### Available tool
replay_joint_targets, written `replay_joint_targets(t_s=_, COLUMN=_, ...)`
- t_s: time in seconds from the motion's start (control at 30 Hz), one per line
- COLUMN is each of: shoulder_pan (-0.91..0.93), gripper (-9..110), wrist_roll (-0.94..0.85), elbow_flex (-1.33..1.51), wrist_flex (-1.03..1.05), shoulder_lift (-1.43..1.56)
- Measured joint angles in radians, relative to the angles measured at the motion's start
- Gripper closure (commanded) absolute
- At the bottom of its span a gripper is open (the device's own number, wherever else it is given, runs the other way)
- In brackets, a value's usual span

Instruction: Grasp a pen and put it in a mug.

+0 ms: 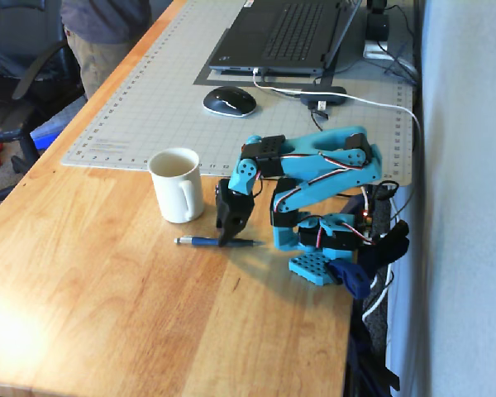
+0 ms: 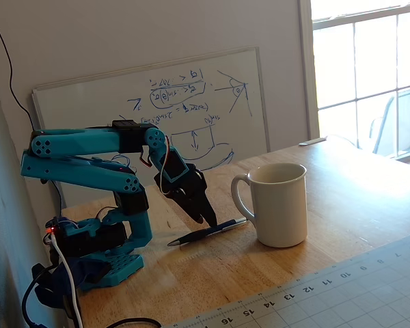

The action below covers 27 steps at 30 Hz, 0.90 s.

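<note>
The dark blue pen [image 1: 219,241] lies flat on the wooden table, just in front of the cream-white mug [image 1: 176,184]. In the other fixed view the pen [image 2: 208,232] lies to the left of the mug [image 2: 279,203], whose handle faces it. The mug stands upright. The blue arm reaches out and down, and its black gripper [image 1: 226,238] points at the pen's middle. The gripper [image 2: 208,219] has its tips just above the pen, slightly apart, and holds nothing.
A grey cutting mat [image 1: 149,107] behind the mug carries a black mouse [image 1: 229,101] and a laptop [image 1: 285,33]. A whiteboard [image 2: 157,109] leans on the wall behind the arm. The arm's base [image 1: 322,248] sits at the table's right edge.
</note>
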Motion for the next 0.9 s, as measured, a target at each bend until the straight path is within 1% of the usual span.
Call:
replay_joint_targets(t_s=0.17, shoulder_pan=0.051, gripper=85, wrist_roll=0.006, elbow_flex=0.000, wrist_flex=-0.002, shoulder_lift=-0.035)
replay_joint_targets(t_s=0.33, shoulder_pan=0.052, gripper=85, wrist_roll=0.006, elbow_flex=0.002, wrist_flex=-0.014, shoulder_lift=-0.091)
replay_joint_targets(t_s=0.9, shoulder_pan=0.052, gripper=85, wrist_roll=0.006, elbow_flex=0.040, wrist_flex=-0.031, shoulder_lift=-0.107)
